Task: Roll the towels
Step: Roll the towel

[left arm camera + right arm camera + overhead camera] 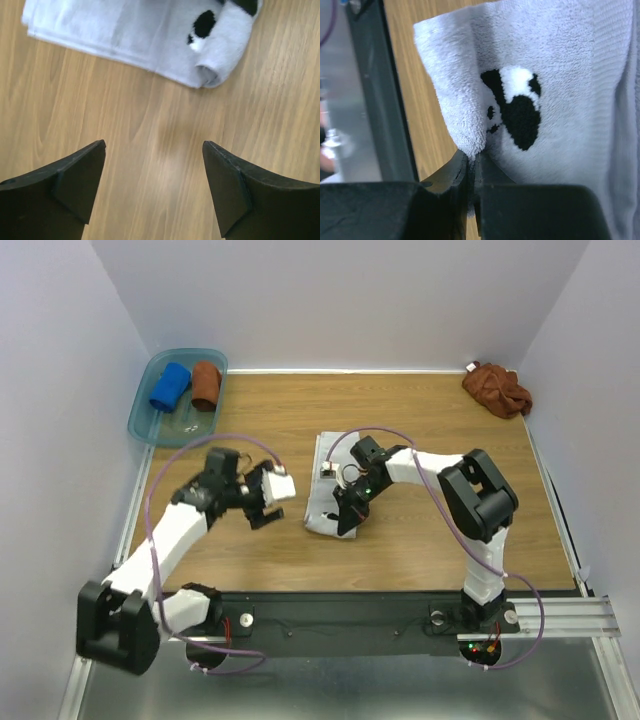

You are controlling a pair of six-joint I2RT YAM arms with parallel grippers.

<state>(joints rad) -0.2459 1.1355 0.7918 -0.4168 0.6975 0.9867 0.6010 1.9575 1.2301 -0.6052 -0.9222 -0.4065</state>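
Even, soft, bright light fills the overhead view; the arms cast only faint, short shadows on the wooden surface (pixel 420 540), and the white walls look slightly lilac. That view is sharp except for the motion-blurred left arm, with mild bending of straight lines at the edges. In the left wrist view the dark fingers (pixel 75 185) are soft-edged and the wood grain slightly blurred. In the right wrist view the grey towel (pixel 560 60) is crisp, while the left margin is smeared and out of focus.
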